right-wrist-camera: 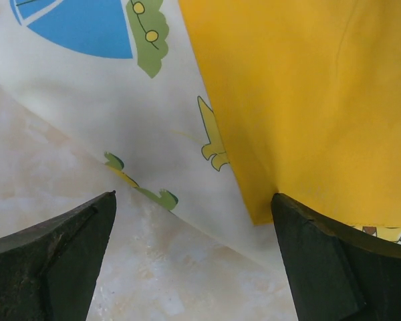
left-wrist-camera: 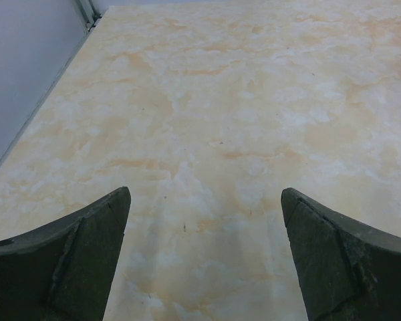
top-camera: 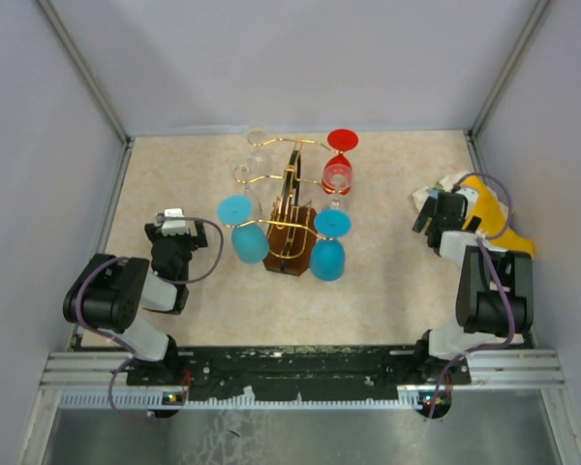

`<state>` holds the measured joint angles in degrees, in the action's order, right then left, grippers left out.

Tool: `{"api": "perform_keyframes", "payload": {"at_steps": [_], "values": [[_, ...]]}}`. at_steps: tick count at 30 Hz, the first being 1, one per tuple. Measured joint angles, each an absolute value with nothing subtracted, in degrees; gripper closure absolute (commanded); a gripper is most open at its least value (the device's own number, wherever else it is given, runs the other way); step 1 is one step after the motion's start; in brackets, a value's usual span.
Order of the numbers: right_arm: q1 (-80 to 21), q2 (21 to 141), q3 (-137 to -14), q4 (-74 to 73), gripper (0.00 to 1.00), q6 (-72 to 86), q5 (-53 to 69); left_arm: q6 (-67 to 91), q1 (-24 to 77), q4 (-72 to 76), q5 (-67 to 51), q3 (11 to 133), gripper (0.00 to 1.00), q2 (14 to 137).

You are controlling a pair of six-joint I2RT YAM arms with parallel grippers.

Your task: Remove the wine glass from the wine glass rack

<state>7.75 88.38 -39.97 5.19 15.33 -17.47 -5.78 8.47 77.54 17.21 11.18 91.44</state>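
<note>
The gold wire wine glass rack [top-camera: 292,208] stands on its dark brown base in the middle of the table. Glasses hang upside down from its arms: two blue ones [top-camera: 244,229] [top-camera: 328,247] at the front, a red one [top-camera: 339,160] at the back right, and clear ones [top-camera: 257,145] at the back left. My left gripper [top-camera: 172,219] is open and empty, low over the table left of the rack. My right gripper [top-camera: 430,205] is open and empty at the right side, over the edge of a yellow and white cloth [right-wrist-camera: 301,93]. Neither wrist view shows the rack.
The yellow and white printed cloth [top-camera: 484,208] lies against the right wall. Grey walls close the table on the left, back and right. The left wrist view shows only bare marbled tabletop [left-wrist-camera: 220,134].
</note>
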Motion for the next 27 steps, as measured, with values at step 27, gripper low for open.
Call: {"api": "perform_keyframes", "payload": {"at_steps": [27], "values": [[-3.66,70.76,-43.24,1.72,0.01,7.97,8.99,-5.78,8.47,77.54,17.21,11.2,0.0,91.44]]}}
